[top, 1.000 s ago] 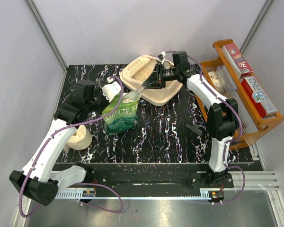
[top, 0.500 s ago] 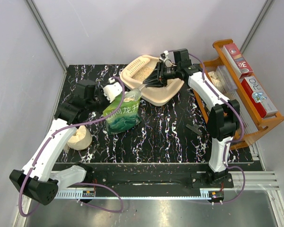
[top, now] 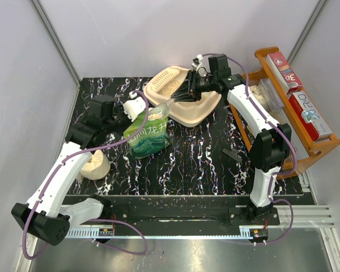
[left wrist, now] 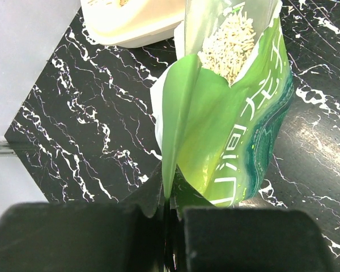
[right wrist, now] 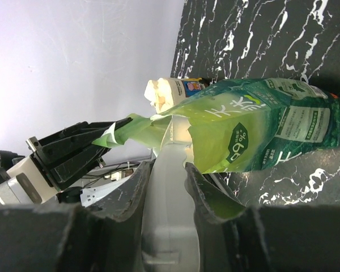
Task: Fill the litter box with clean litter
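The cream litter box (top: 199, 111) sits at the back centre with a little pale tan litter (top: 169, 85) in its far part; its corner also shows in the left wrist view (left wrist: 136, 25). A green printed bag (top: 149, 133) stands in front of it, mouth open, with pale litter pellets (left wrist: 229, 42) inside. My left gripper (left wrist: 169, 198) is shut on the bag's top edge (left wrist: 178, 113). My right gripper (right wrist: 169, 170) is shut on the handle of a grey-white scoop (right wrist: 171, 187) whose front end reaches into the bag's mouth (right wrist: 175, 127). It hovers over the box's near rim (top: 188, 93).
An orange wooden rack (top: 313, 148) with boxes stands along the right edge. A cream tub lies at the left beside my left arm. A small black piece (top: 232, 154) lies on the marbled table near the right arm. Grey walls close the back and sides.
My right gripper has risen slightly over the litter box with the scoop. The bag has shifted slightly to the right; the left gripper still holds its edge.
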Robot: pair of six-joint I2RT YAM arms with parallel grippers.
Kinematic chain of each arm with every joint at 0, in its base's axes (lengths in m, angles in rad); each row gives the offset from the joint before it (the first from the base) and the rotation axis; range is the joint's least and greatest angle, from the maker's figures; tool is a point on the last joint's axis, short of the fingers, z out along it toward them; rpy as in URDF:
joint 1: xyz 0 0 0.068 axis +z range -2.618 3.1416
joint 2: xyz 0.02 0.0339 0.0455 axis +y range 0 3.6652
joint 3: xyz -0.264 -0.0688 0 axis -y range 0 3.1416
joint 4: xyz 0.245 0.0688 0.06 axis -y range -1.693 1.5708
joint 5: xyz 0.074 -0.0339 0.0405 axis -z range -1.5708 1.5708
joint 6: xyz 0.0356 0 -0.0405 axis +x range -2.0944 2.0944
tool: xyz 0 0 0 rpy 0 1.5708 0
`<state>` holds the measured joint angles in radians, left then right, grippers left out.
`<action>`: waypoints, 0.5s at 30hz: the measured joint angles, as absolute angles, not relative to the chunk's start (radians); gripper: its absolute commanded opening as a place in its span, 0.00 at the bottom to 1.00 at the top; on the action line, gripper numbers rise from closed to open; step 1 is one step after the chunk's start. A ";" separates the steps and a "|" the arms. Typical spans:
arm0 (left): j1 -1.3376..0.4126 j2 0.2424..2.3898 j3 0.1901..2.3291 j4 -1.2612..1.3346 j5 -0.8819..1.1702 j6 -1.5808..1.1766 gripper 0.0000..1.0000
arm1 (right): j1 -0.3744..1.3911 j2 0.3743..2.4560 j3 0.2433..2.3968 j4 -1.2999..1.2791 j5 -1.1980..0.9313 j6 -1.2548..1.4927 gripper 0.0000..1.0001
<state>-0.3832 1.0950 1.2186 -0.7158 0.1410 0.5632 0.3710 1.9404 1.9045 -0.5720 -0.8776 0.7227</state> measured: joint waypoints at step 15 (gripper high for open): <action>-0.384 1.095 1.224 -0.718 0.136 0.550 0.00 | 0.365 1.924 1.911 -0.573 -0.902 0.645 0.00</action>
